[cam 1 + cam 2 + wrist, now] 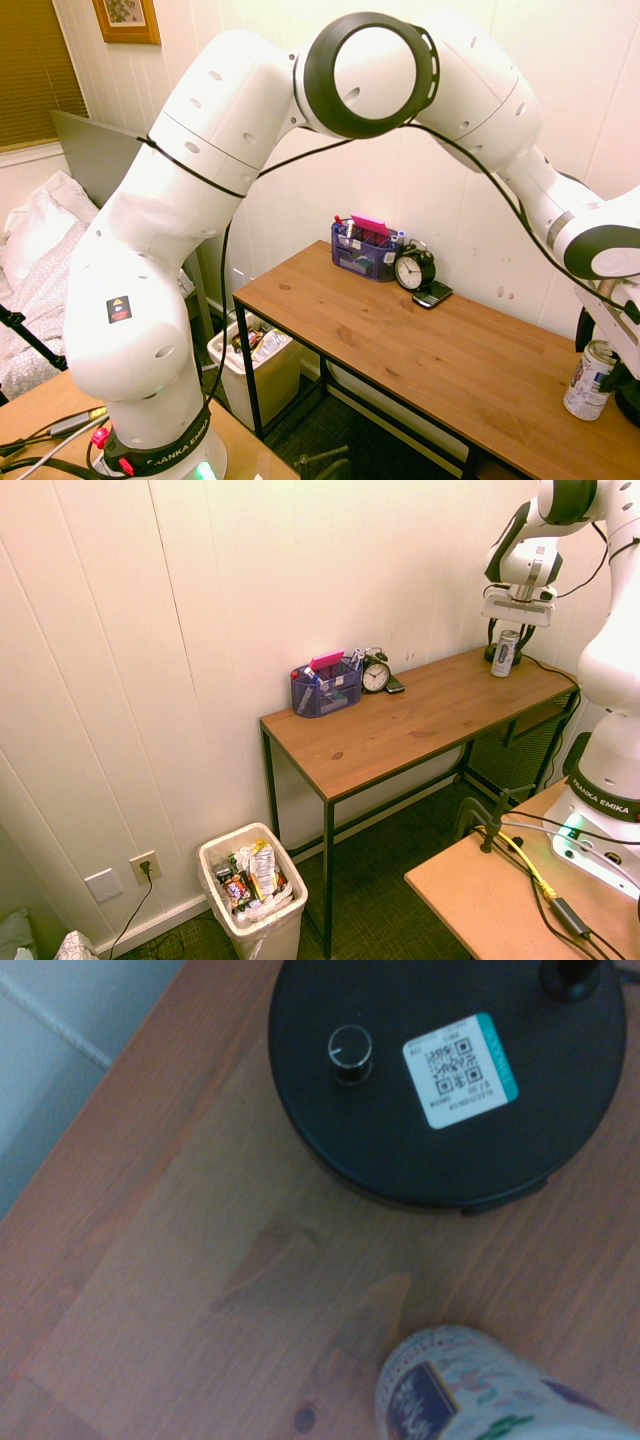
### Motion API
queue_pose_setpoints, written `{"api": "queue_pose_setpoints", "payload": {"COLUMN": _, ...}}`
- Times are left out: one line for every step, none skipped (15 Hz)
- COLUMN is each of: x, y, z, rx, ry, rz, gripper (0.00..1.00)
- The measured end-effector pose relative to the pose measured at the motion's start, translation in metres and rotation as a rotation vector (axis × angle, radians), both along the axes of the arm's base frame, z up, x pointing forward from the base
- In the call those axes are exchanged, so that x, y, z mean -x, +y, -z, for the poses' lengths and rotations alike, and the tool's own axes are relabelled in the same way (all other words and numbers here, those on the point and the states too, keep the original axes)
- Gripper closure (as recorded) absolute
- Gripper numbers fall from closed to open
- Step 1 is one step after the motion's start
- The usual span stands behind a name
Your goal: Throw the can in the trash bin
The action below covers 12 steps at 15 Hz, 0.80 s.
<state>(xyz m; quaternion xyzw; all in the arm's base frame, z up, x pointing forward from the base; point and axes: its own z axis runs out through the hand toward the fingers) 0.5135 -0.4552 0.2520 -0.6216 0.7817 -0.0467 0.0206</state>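
The can (588,380) stands upright at the far end of the table (420,340), beside a black round base (450,1080). The gripper (512,632) hovers over it, fingers apart. Best to centre on the can, descend straight, avoiding that base, then close gently.

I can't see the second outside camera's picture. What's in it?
A white robot arm holds its gripper just above a small white-and-silver drink can standing at the far end of a long wooden table. A blue pen organiser and black alarm clock sit by the wall; an off-white trash bin, holding rubbish, stands on the floor.
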Motion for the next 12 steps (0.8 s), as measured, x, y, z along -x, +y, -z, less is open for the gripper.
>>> {"api": "queue_pose_setpoints", "payload": {"x": -0.001, "y": -0.002, "z": 0.000, "rx": 0.004, "ry": -0.002, "rz": 0.002, "gripper": 1.00}}
{"api": "queue_pose_setpoints", "payload": {"x": -0.002, "y": -0.003, "z": 0.000, "rx": 0.006, "ry": -0.003, "rz": 0.004, "gripper": 1.00}}
{"api": "queue_pose_setpoints", "payload": {"x": -0.002, "y": -0.003, "z": 0.000, "rx": 0.008, "ry": -0.004, "rz": 0.005, "gripper": 1.00}}
{"api": "queue_pose_setpoints", "payload": {"x": -0.001, "y": -0.004, "z": 0.000, "rx": 0.009, "ry": -0.005, "rz": 0.006, "gripper": 1.00}}
{"api": "queue_pose_setpoints", "payload": {"x": -0.001, "y": -0.004, "z": 0.000, "rx": 0.010, "ry": -0.006, "rz": 0.006, "gripper": 1.00}}
{"api": "queue_pose_setpoints", "payload": {"x": -0.002, "y": -0.004, "z": -0.001, "rx": 0.010, "ry": -0.006, "rz": 0.006, "gripper": 1.00}}
{"api": "queue_pose_setpoints", "payload": {"x": -0.002, "y": -0.003, "z": -0.001, "rx": 0.010, "ry": -0.007, "rz": 0.005, "gripper": 1.00}}
{"api": "queue_pose_setpoints", "payload": {"x": -0.003, "y": -0.003, "z": -0.001, "rx": 0.010, "ry": -0.008, "rz": 0.005, "gripper": 1.00}}
{"api": "queue_pose_setpoints", "payload": {"x": -0.004, "y": -0.003, "z": -0.001, "rx": 0.009, "ry": -0.009, "rz": 0.004, "gripper": 1.00}}
{"api": "queue_pose_setpoints", "payload": {"x": -0.005, "y": -0.001, "z": -0.001, "rx": 0.008, "ry": -0.009, "rz": 0.002, "gripper": 1.00}}
{"api": "queue_pose_setpoints", "payload": {"x": -0.007, "y": 0.001, "z": 0.000, "rx": 0.005, "ry": -0.011, "rz": -0.004, "gripper": 1.00}}
{"api": "queue_pose_setpoints", "payload": {"x": -0.011, "y": 0.008, "z": 0.001, "rx": 0.001, "ry": -0.014, "rz": -0.021, "gripper": 1.00}}
